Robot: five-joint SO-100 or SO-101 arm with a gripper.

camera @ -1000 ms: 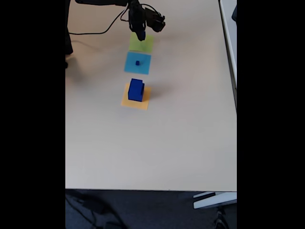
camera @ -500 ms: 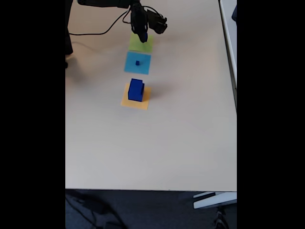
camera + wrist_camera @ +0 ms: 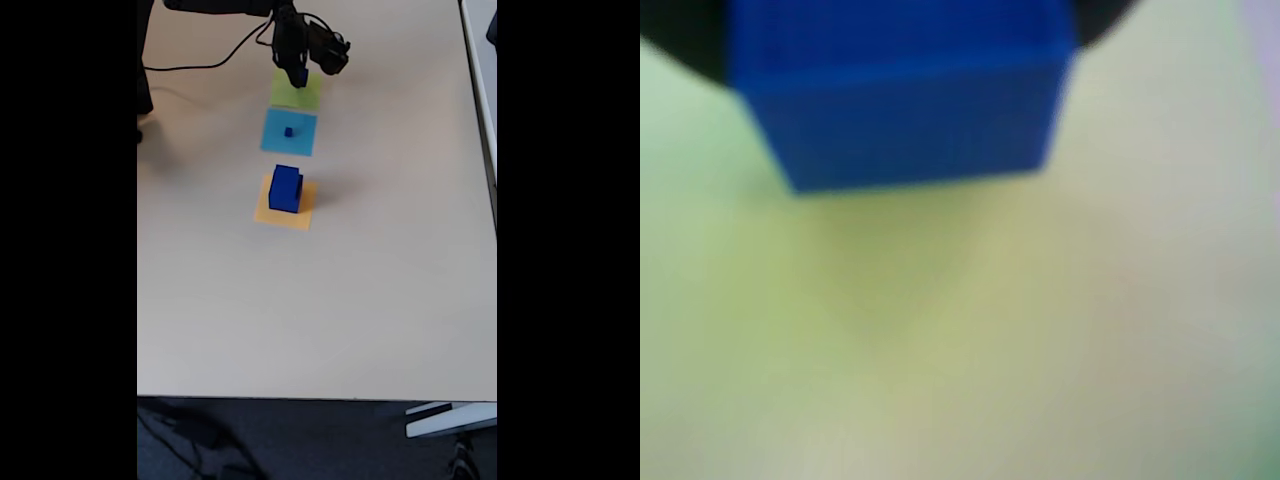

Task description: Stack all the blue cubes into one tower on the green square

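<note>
Fingers (image 3: 295, 72) hang over the far end of the green square (image 3: 298, 95) in the fixed view, gripping a mid-size blue cube (image 3: 905, 95); the wrist view shows that cube close up and blurred at the top of frame, dark finger parts at both upper corners, with yellow-green paper spread beneath it. Whether the cube touches the paper I cannot tell.

Rest of the layout, fixed view: tiny blue cube (image 3: 289, 131) sits in the middle of the light-blue square (image 3: 290, 132), largest blue cube (image 3: 285, 189) sits on the orange square (image 3: 285, 203), all three patches in a line down the desk (image 3: 400, 280), well apart from the edges.

Risks, judged: this cube looks like a middle size, so setting it on green first leaves the biggest one to go on top later, a top-heavy tower that could tip. Letting go while the cube hangs above the paper could make it bounce or roll off the patch. Placing near the far edge could leave the base off-centre. Paper patch may slide if the cube drags across it.

Containers: none on the desk, only flat patches, nothing holds anything.
</note>
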